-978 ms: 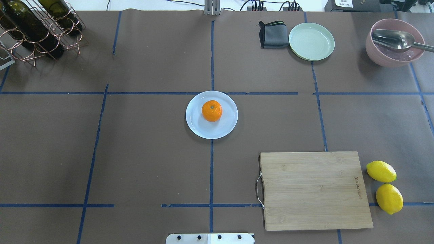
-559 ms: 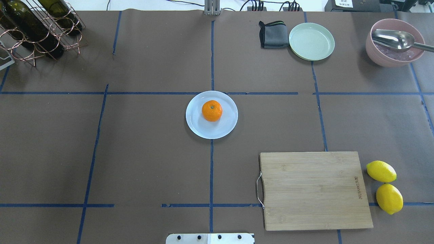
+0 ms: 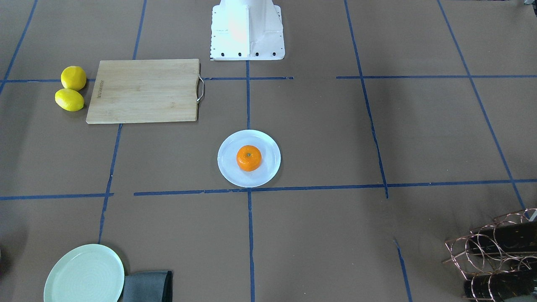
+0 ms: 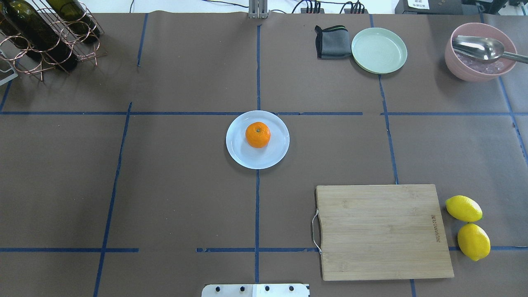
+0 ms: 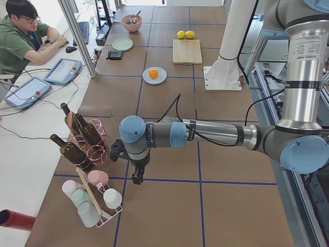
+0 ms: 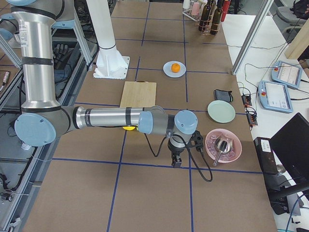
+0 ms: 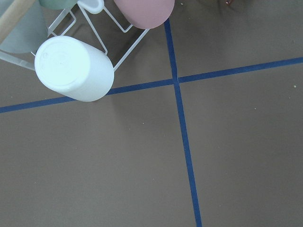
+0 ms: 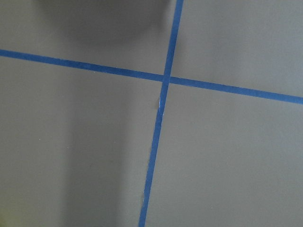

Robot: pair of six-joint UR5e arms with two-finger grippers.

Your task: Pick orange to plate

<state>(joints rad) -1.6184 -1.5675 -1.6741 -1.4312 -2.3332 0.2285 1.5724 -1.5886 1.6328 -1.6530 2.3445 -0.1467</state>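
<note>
Spotting the orange (image 4: 258, 135) sitting stem-up on the pale bluish-white plate (image 4: 237, 154), near its middle, right at the centre of the tabletop (image 4: 181, 173).

Over to the left gripper (image 5: 136, 179): hanging nose-down above a blue tape crossing at the tabletop's left end, just beside the cup rack (image 5: 97, 200), near the wine rack (image 5: 85, 139) and well apart from the plate. Apparently carrying nothing, but seen only from the side and small, so can't tell whether the fingers are released or clenched.

Same story for the right gripper (image 6: 176, 163): pointing down over a tape line at the opposite end, just beside the pink bowl (image 6: 231, 150) with its metal ladle (image 6: 221, 143). Fingers released here.

Elsewhere on the robot's right half: a bamboo cutting board (image 4: 383, 231), two lemons (image 4: 464, 208) side by side just off its right edge, and at the far side a pale green plate (image 4: 379, 50) with a folded grey cloth (image 4: 332, 42) right alongside.
</note>
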